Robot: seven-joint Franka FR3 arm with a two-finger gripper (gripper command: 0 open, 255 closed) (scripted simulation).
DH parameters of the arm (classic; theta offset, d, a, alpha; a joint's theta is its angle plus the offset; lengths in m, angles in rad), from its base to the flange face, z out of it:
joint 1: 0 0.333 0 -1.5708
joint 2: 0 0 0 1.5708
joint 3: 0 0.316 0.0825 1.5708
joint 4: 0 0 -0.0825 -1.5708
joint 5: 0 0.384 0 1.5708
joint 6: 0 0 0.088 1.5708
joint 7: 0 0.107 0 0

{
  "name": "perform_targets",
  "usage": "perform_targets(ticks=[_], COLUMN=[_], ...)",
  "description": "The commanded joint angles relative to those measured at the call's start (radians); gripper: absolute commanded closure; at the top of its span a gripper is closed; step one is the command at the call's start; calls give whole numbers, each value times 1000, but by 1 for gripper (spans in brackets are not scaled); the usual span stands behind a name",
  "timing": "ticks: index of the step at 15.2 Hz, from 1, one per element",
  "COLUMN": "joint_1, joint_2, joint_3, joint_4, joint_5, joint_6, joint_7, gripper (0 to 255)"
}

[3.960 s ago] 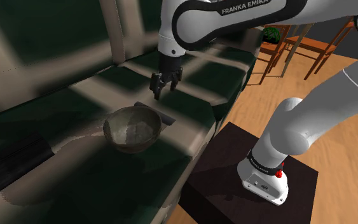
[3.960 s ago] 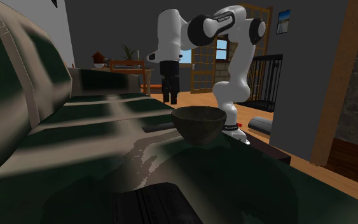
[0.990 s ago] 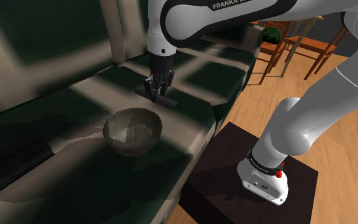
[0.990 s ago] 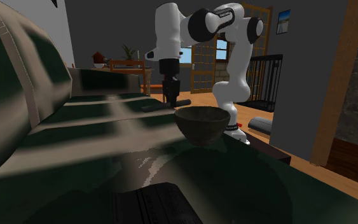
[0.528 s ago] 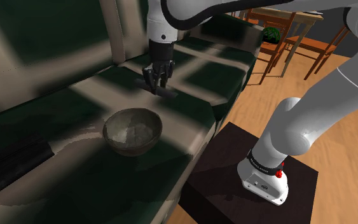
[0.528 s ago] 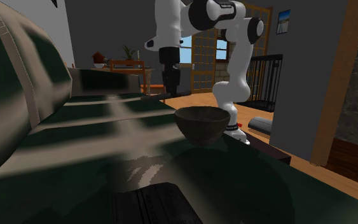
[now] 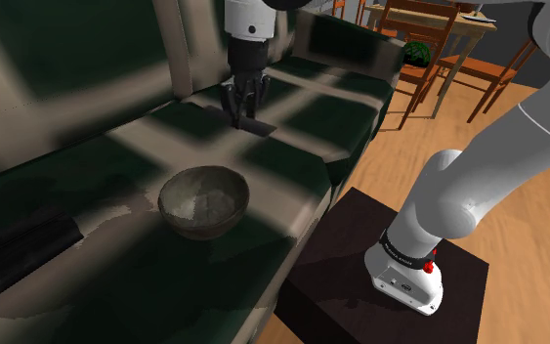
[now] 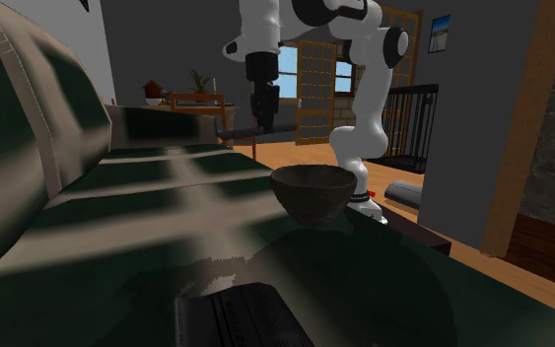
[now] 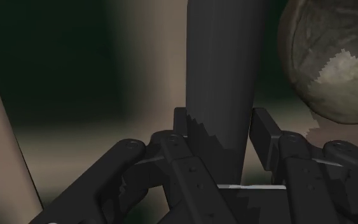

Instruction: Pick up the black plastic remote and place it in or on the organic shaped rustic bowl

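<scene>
In the upper middle of the shoulder view, the claw [image 7: 242, 109] pinches the dark remote [image 7: 255, 127] near its middle, clear of the plaid sofa [image 7: 116, 161]. The wrist view shows its fingers [image 9: 269, 137] pressed to the slab's narrow sides. It looks stiff, light and smooth, so I'd expect it could swivel in the grip. The mottled bowl [image 7: 204, 223] sits lower, mid-frame, on the seat, with nothing inside.

Domestic living room; green checked sofa [image 7: 67, 176]; wooden floor [image 7: 527, 264]; dining chairs [image 7: 458, 66]; potted plant [image 8: 198, 79]; framed picture [image 8: 440, 32].
</scene>
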Motion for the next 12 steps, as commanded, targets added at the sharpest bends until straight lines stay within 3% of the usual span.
perform_targets(ticks=[1,12], joint_1=[-1,95], joint_2=[2,56], joint_3=[-1,188], joint_4=[28,72], joint_5=[-2,25], joint_6=[-27,20], joint_7=[3,278], gripper=[255,255])
